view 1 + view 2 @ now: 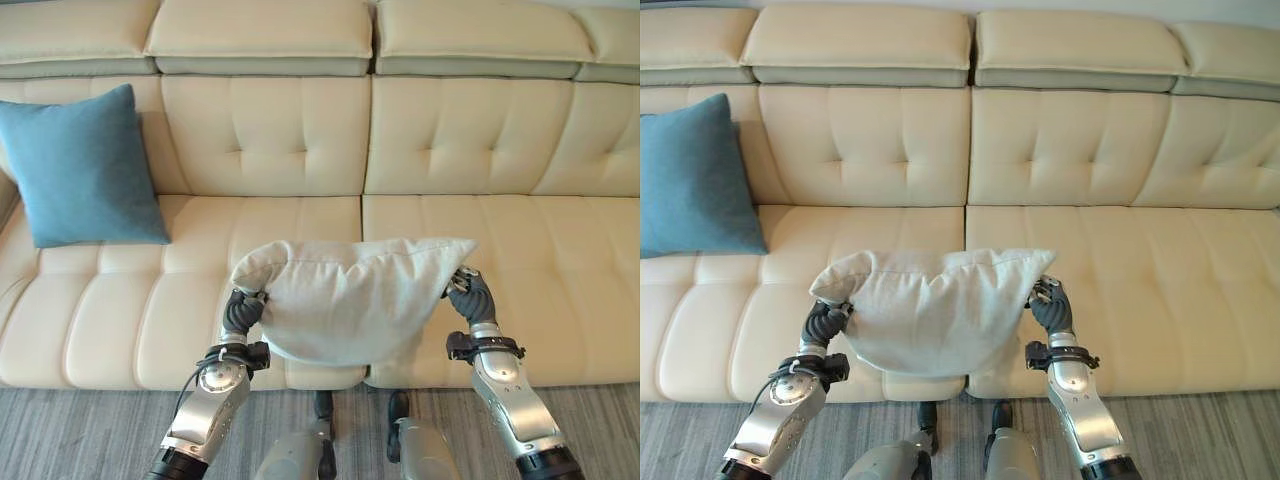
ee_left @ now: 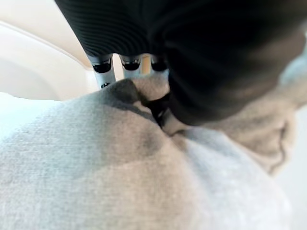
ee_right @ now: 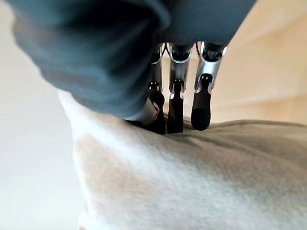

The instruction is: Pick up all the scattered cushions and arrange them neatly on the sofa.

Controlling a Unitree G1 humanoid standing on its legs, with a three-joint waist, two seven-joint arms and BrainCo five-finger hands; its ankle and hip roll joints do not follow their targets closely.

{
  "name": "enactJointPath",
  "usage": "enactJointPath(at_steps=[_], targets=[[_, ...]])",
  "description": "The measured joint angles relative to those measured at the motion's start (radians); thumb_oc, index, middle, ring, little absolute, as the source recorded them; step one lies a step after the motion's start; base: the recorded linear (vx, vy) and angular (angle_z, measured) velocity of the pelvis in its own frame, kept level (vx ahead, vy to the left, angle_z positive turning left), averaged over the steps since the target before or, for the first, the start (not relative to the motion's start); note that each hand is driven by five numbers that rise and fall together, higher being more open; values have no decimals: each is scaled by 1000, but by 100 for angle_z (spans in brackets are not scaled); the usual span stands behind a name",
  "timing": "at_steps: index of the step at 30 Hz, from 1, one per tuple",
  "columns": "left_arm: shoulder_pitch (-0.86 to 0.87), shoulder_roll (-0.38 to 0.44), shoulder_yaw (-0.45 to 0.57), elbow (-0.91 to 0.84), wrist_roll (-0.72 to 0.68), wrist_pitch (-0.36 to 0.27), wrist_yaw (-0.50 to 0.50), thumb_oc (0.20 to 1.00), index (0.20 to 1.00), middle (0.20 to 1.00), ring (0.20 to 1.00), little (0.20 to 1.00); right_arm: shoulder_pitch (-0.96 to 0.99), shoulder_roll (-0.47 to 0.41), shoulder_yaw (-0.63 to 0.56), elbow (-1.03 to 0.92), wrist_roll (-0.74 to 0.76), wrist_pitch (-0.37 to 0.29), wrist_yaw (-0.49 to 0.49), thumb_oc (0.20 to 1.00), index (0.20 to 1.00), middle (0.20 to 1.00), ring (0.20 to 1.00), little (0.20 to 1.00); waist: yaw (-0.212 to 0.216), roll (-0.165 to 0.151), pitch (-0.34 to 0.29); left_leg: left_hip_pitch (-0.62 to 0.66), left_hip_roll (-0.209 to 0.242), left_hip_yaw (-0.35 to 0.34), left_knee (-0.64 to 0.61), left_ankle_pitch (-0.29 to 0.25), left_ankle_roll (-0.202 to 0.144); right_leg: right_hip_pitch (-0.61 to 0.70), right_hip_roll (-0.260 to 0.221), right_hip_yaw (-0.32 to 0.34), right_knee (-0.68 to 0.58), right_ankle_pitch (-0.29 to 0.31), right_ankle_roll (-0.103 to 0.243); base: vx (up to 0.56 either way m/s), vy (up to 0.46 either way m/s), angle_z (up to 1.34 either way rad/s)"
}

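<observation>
Plainly, I held the grey cushion (image 1: 345, 300) up between both hands over the near edge of the sofa (image 1: 520, 260), near its middle seam. My left robot hand (image 1: 243, 311) pinched its left corner, fingers curled into the cloth; my right robot hand (image 1: 470, 293) pinched the right corner likewise. The cushion sagged between them, clear of the seat. I judged the carrying step nearly done; next it needed lifting far toward the backrest and setting upright. A blue cushion (image 1: 82, 170) leaned against the backrest at far left, well apart. Nothing on the seat ahead stood in the way.
</observation>
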Motion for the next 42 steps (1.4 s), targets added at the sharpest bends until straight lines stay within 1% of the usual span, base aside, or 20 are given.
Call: enactJointPath(at_steps=[1, 2, 3, 6, 9, 12, 13, 17, 20, 26, 27, 30, 31, 32, 33, 36, 38, 40, 41, 42], targets=[[1, -4, 0, 0, 0, 0, 7, 200, 200, 200, 200, 200, 0, 1, 2, 4, 0, 0, -3, 200, 200, 200, 200, 200, 1, -5, -3, 7, 2, 0, 0, -1, -5, 22, 5, -1, -34, 31, -5, 126, -82, -1], [3, -16, 1, 0, 0, 0, 18, 200, 200, 200, 200, 200, -16, 1, 15, 20, 0, 0, -14, 200, 200, 200, 200, 200, 6, -10, -11, 17, 12, 1, -7, -7, -22, 52, 14, -15, -87, 72, -22, 109, -65, -10], [0, -22, 0, 0, 1, -1, 23, 200, 200, 200, 200, 200, -34, -2, 20, 29, 0, 0, -22, 200, 200, 200, 200, 200, 5, -11, -13, 19, 21, 0, -7, -8, -25, 51, 24, -14, -88, 85, -33, 114, -66, -8], [-21, -39, -5, 3, 1, -1, 42, 200, 200, 200, 200, 200, -81, -24, 35, 37, 0, 3, -39, 200, 200, 200, 200, 200, 2, -5, -19, 14, 50, -7, -7, -5, -41, 49, 54, -23, -88, 84, -39, 91, -48, 0], [-49, -57, -10, 8, 1, -1, 62, 200, 200, 200, 200, 200, -141, -31, 38, 40, 0, 19, -66, 200, 200, 200, 200, 200, -4, -3, -39, -11, 65, -12, -6, 3, -52, 29, 67, -40, -88, 92, -51, 68, -35, 7], [-154, -61, -39, 94, 4, -1, 108, 200, 200, 200, 200, 200, -264, -31, 73, 106, 0, 21, -100, 200, 200, 200, 200, 200, -3, 4, -50, -42, 72, -23, -3, 18, -70, -1, 76, -43, -87, 100, -63, 20, -20, 6], [-173, -60, -44, 111, 6, -1, 114, 200, 200, 200, 200, 200, -282, -33, 79, 118, 0, 21, -105, 200, 200, 200, 200, 200, -3, 5, -50, -48, 72, -26, 0, 19, -71, -5, 77, -44, -87, 103, -66, 36, -15, 11], [-376, -41, -49, 252, 6, -1, 191, 200, 200, 200, 200, 200, -459, -58, 118, 231, 0, 37, -163, 200, 200, 200, 200, 200, -4, 11, -54, -126, 72, -42, 0, 37, -79, -75, 76, -66, -85, 114, -81, 64, -1, 14], [-457, -28, -48, 281, 6, -4, 225, 200, 200, 200, 200, 200, -503, -57, 125, 263, 0, 57, -188, 200, 200, 200, 200, 200, -3, 13, -54, -156, 72, -50, 0, 50, -66, -102, 77, -70, -82, 130, -99, 76, 17, 7], [-603, 2, -52, 443, -3, -20, 251, 200, 200, 200, 200, 200, -522, -42, 158, 314, 2, 62, -216, 200, 200, 200, 200, 200, -7, 16, -51, -202, 69, -48, 0, 52, -63, -147, 76, -70, -82, 130, -99, 84, 21, 0], [-642, 6, -74, 512, -3, -25, 252, 200, 200, 200, 200, 200, -550, -42, 168, 353, 2, 60, -217, 200, 200, 200, 200, 200, -8, 16, -51, -207, 68, -42, 0, 52, -63, -154, 76, -69, -82, 130, -99, 33, 9, -2], [-709, 14, -83, 586, -3, -31, 255, 200, 200, 200, 200, 200, -614, -44, 192, 405, 2, 60, -218, 200, 200, 200, 200, 200, -12, 15, -50, -231, 69, -38, 0, 52, -63, -179, 76, -67, -82, 131, -99, 29, 10, -3], [-731, 21, -88, 603, -3, -34, 254, 630, 630, 630, 630, 630, -636, -44, 193, 421, 3, 56, -218, 200, 200, 200, 200, 200, -14, 15, -46, -237, 69, -38, 0, 52, -63, -185, 76, -66, -82, 131, -100, 44, 15, -1], [-785, 35, -124, 686, -3, -46, 249, 1000, 1000, 1000, 1000, 1000, -670, -43, 197, 470, 3, 47, -218, 200, 200, 200, 200, 200, -14, 14, -46, -243, 69, -37, 0, 52, -64, -192, 77, -65, -82, 131, -100, 37, 7, -3], [-837, 45, -132, 761, -4, -46, 234, 1000, 1000, 1000, 1000, 1000, -717, -43, 213, 531, 13, 45, -216, 1000, 1000, 1000, 1000, 1000, -19, 13, -45, -250, 69, -33, 0, 51, -65, -201, 77, -62, -82, 133, -98, 16, 3, -4], [-956, 68, -161, 925, -42, -48, 187, 1000, 1000, 1000, 1000, 1000, -848, -53, 273, 695, 41, 54, -194, 1000, 1000, 1000, 1000, 1000, -29, 11, -44, -273, 69, -29, 0, 52, -64, -227, 78, -52, -82, 139, -94, 5, 6, -9], [-1022, 79, -158, 1017, -104, -53, 134, 1000, 1000, 1000, 1000, 1000, -931, -60, 313, 810, 60, 64, -163, 1000, 1000, 1000, 1000, 1000, -29, 7, -42, -274, 68, -14, 0, 52, -63, -233, 78, -41, -82, 141, -95, 12, 7, -12], [-1094, 109, -116, 1081, -275, -48, 55, 1000, 1000, 1000, 1000, 1000, -1043, -95, 290, 1002, 130, 106, -121, 1000, 1000, 1000, 1000, 1000, -27, 5, -41, -274, 68, -12, 0, 52, -63, -234, 77, -41, -82, 142, -94, 7, 5, -2], [-1102, 145, -109, 1082, -353, -49, 26, 1000, 1000, 1000, 1000, 1000, -1063, -143, 249, 1043, 166, 108, -112, 1000, 1000, 1000, 1000, 1000, -27, 5, -41, -273, 68, -12, 0, 52, -63, -232, 76, -41, -82, 142, -94, 40, 34, 1], [-1101, 155, -87, 1082, -396, -50, 18, 1000, 1000, 1000, 1000, 1000, -1064, -160, 212, 1061, 192, 108, -112, 1000, 1000, 1000, 1000, 1000, -27, 5, -41, -271, 68, -12, 0, 52, -63, -230, 77, -41, -82, 142, -94, 53, 37, 3]])
